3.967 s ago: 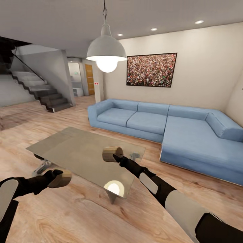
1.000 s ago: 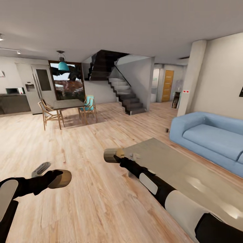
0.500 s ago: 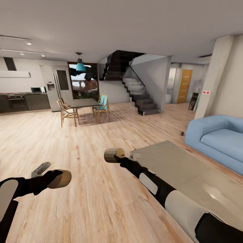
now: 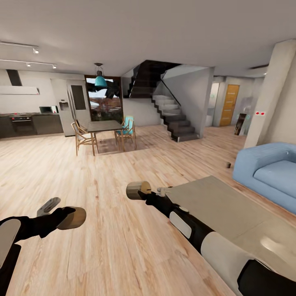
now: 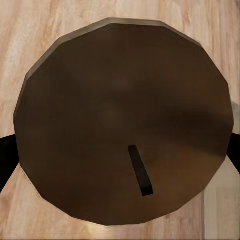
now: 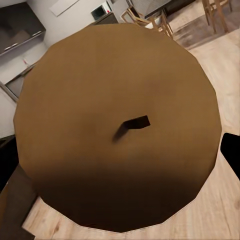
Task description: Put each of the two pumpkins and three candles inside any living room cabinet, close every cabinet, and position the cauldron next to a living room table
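Observation:
Each hand carries one candle. My left gripper [image 4: 68, 216] is shut on a squat beige-brown candle [image 4: 73, 218] low over the wood floor at the left. My right gripper [image 4: 144, 192] is shut on a second candle [image 4: 137, 190], held out in front beside the near corner of the low grey table [image 4: 213, 203]. In the left wrist view the candle's round top [image 5: 120, 125] with its dark wick sits between black fingers [image 5: 5, 155]. The right wrist view shows the same for the other candle [image 6: 120, 125]. The pumpkins, cabinet and cauldron are out of view.
A blue sofa [image 4: 271, 170] stands right of the table, with a small dark object [image 4: 228, 165] on the floor before it. Farther off are a dining table with chairs [image 4: 102, 128], dark stairs [image 4: 174, 119] and kitchen units [image 4: 24, 123]. Open wood floor lies ahead.
The whole view has swung left, from the sofa and wall picture to the dining area and kitchen. Both arms hold the same pose, each still gripping its candle.

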